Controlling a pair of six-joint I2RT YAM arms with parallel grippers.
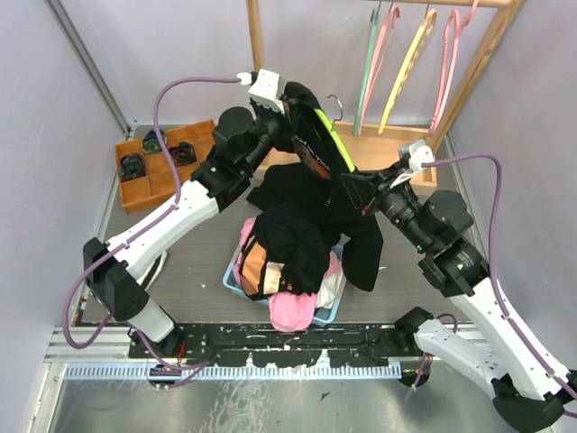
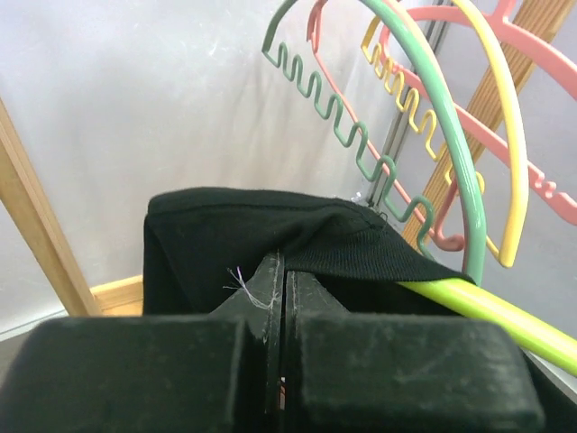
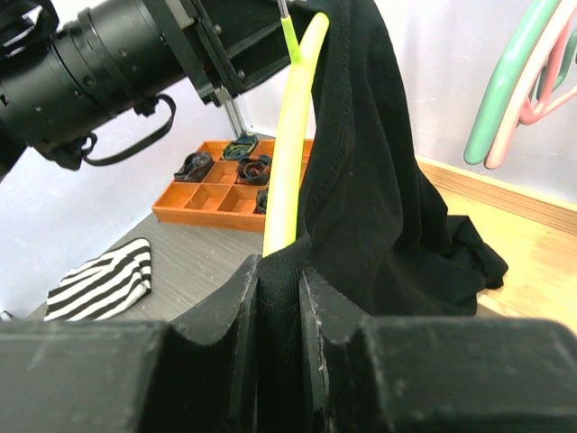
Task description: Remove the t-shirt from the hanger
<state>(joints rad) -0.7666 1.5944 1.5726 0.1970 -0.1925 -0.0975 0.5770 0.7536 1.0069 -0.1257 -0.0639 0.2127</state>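
1. Step in hand: stripping the black t-shirt [image 3: 379, 180] off its lime-yellow hanger [image 3: 287, 162]. Both are held aloft between the two arms, above the laundry basket [image 1: 329, 311].
2. Left gripper [image 2: 281, 271]: jaws pressed together, pinching a ribbed hem of the shirt at the hanger's upper shoulder.
3. Right gripper [image 3: 279, 281]: jaws narrow, clamped on the hanger's lower arm with shirt cloth caught in between (bar and fabric go in together).
4. Next move, as judged: the left peels the cloth up and off the shoulder while the right steadies the hanger. The trapped fabric may resist.
5. Materials: shirt of soft matte knit, draping in heavy folds; hanger a smooth, glossy plastic rod, gently curved, with a metal hook.
6. Nearby: spare hangers [image 2: 451, 162], notched, in green, pink and yellow; orange compartment tray [image 1: 135, 194].
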